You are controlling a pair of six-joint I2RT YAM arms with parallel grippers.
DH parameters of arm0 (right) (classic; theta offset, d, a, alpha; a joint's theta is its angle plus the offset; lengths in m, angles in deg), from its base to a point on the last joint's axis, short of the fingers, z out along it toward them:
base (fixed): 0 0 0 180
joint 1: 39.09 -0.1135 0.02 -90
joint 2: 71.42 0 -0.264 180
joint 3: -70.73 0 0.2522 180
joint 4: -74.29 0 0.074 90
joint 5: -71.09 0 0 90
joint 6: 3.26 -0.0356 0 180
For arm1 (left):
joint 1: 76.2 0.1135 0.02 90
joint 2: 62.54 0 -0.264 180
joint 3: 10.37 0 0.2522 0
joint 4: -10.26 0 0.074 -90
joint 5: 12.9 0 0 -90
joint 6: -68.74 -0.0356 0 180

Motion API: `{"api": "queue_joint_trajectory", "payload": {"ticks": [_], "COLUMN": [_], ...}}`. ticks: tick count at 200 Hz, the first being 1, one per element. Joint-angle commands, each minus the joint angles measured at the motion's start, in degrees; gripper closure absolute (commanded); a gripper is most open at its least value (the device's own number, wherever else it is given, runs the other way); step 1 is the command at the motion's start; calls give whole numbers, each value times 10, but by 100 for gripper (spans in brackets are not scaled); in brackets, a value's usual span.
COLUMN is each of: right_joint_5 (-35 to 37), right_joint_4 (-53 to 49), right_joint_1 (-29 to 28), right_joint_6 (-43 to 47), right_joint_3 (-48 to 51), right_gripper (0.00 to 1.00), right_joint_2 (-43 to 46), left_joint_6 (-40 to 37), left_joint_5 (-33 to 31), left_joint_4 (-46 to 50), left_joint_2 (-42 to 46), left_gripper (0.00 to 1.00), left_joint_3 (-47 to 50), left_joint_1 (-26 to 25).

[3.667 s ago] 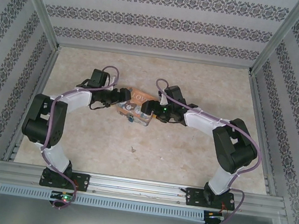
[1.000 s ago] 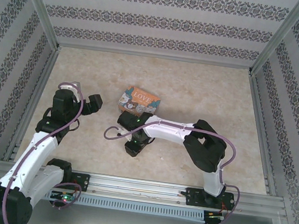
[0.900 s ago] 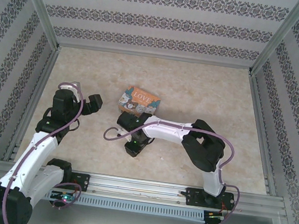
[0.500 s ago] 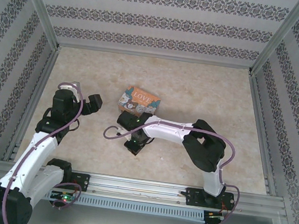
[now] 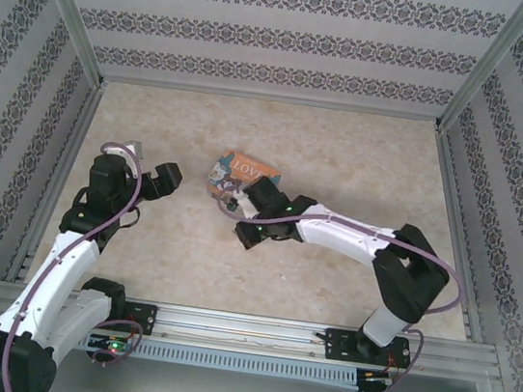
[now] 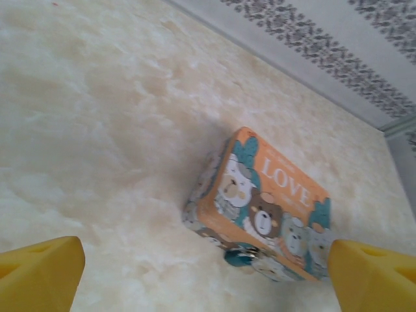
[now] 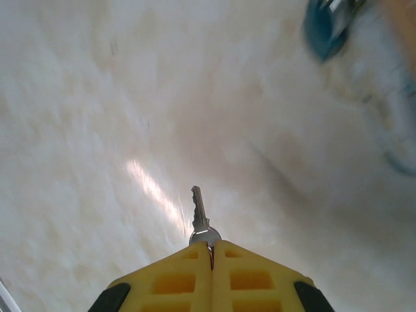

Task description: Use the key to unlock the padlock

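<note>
The small teal padlock [image 6: 240,257] hangs on the near side of the cartoon "LOVE" box [image 6: 273,195], its silver shackle through the box's clasp. Seen from above, the padlock [image 5: 229,203] sits just below the box [image 5: 245,172]. My right gripper [image 7: 211,246] is shut on the silver key [image 7: 200,218], whose blade points forward over the table. The padlock [image 7: 327,29] is blurred at the upper right, well ahead of the key tip. From above, the right gripper [image 5: 244,236] is just below the padlock. My left gripper [image 5: 170,181] is open, left of the box, holding nothing.
The marble-patterned table [image 5: 345,159] is walled by patterned panels at the back and both sides. An aluminium rail [image 5: 243,328] runs along the near edge by the arm bases. The right arm's forearm stretches across the table's middle right.
My right gripper closed on the key and moved up towards the box and padlock, its arm stretching out flatter. The left arm has risen and moved away from the box.
</note>
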Motion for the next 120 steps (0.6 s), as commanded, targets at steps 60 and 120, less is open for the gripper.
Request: {"api": "queue_joint_trajectory", "payload": {"ticks": [60,120], "right_joint_5": [-11,-4], "right_joint_4": [398,439], "right_joint_1": [64,69], "right_joint_6": [-191,-200], "right_joint_3": [106,97], "right_gripper": [100,100], "right_joint_2": [93,104], "left_joint_6": [176,434], "left_joint_5": [206,212], "left_joint_4": [-163,-278], "left_joint_2": [-82,-134], "left_gripper": [21,21], "left_joint_3": [-33,-13], "left_joint_1": [-4,-19]}}
